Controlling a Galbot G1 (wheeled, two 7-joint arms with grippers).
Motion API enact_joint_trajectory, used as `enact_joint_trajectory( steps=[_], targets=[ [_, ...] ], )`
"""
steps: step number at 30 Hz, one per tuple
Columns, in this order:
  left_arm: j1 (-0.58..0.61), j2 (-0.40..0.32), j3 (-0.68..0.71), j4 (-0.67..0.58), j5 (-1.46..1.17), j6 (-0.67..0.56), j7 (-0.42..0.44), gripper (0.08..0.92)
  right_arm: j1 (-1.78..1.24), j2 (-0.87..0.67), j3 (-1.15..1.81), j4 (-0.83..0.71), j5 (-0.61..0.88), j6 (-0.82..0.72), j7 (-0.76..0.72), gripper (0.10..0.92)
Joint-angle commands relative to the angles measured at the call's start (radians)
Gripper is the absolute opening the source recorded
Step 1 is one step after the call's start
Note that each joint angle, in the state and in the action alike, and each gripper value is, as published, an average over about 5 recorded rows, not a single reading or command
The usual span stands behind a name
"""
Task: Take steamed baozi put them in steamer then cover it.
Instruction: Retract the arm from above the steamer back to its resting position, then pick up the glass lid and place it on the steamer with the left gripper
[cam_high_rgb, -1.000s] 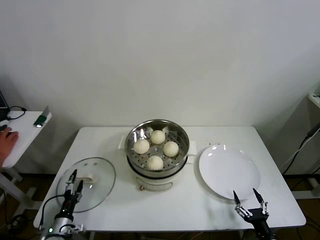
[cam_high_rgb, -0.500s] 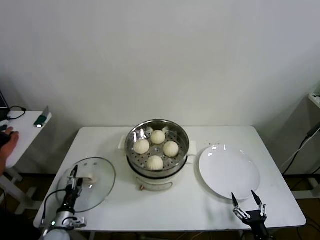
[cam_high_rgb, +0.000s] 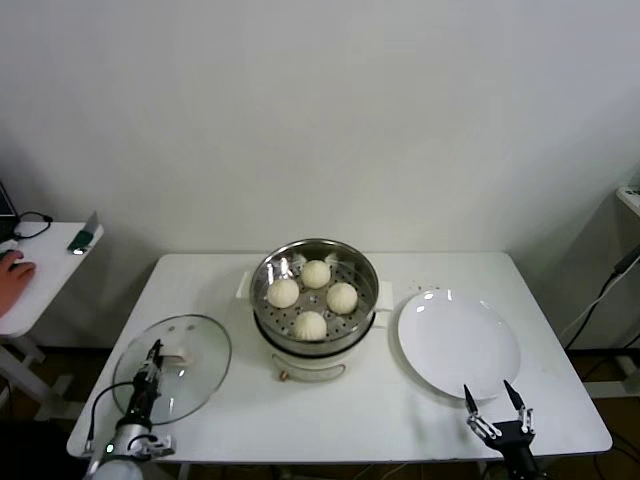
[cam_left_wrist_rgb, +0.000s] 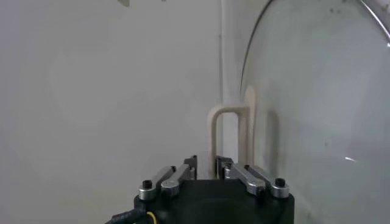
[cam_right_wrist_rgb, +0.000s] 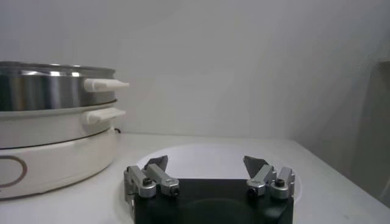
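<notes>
Several cream-white baozi (cam_high_rgb: 310, 324) sit on the perforated tray inside the shiny steamer (cam_high_rgb: 366, 270), which stands uncovered at the table's middle. The clear glass cover (cam_high_rgb: 195, 375) lies flat on the table at the front left. Its pale handle (cam_high_rgb: 181, 353) stands upright in the left wrist view, handle (cam_left_wrist_rgb: 229, 125). My left gripper (cam_high_rgb: 153, 358) sits at the handle's near end with its jaws drawn narrow around one leg of it, left gripper (cam_left_wrist_rgb: 206, 164). My right gripper (cam_high_rgb: 493, 398) waits open at the front right, right gripper (cam_right_wrist_rgb: 206, 162) holding nothing.
A flat white plate (cam_high_rgb: 458, 342) lies to the right of the steamer, just beyond my right gripper. The steamer's side handles (cam_right_wrist_rgb: 105, 84) jut toward the plate. A small side table (cam_high_rgb: 50, 262) with a person's hand (cam_high_rgb: 12, 272) on it stands off to the left.
My left gripper's jaws have gone from wide open to narrow around the cover's handle. The right gripper has stayed almost where it was. The person's hand has shifted.
</notes>
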Motion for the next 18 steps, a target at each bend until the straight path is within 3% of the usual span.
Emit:
enact_joint_trajectory(
  steps=[1, 5, 12, 14, 18],
  targets=[
    [-0.012, -0.01, -0.007, -0.002, -0.011, 0.003, -0.014, 0.208, 0.004, 0.001, -0.001, 0.005, 0.001, -0.004, 0.002, 0.823],
    [-0.018, -0.011, -0.01, -0.01, -0.023, 0.001, -0.017, 0.141, 0.005, 0.001, -0.003, 0.007, 0.0, -0.004, 0.001, 0.823],
    [0.025, 0.008, -0.008, -0.148, -0.072, 0.028, 0.017, 0.139, 0.006, -0.002, 0.0, 0.005, -0.001, -0.001, 0.001, 0.823],
    [0.055, 0.033, -0.001, -0.235, -0.121, 0.055, 0.07, 0.139, 0.008, -0.003, 0.002, 0.006, -0.002, -0.002, 0.001, 0.823],
    [0.125, 0.122, 0.023, -0.461, -0.281, 0.198, 0.276, 0.139, 0.014, -0.005, 0.009, 0.006, -0.024, -0.011, 0.01, 0.823]
  ],
)
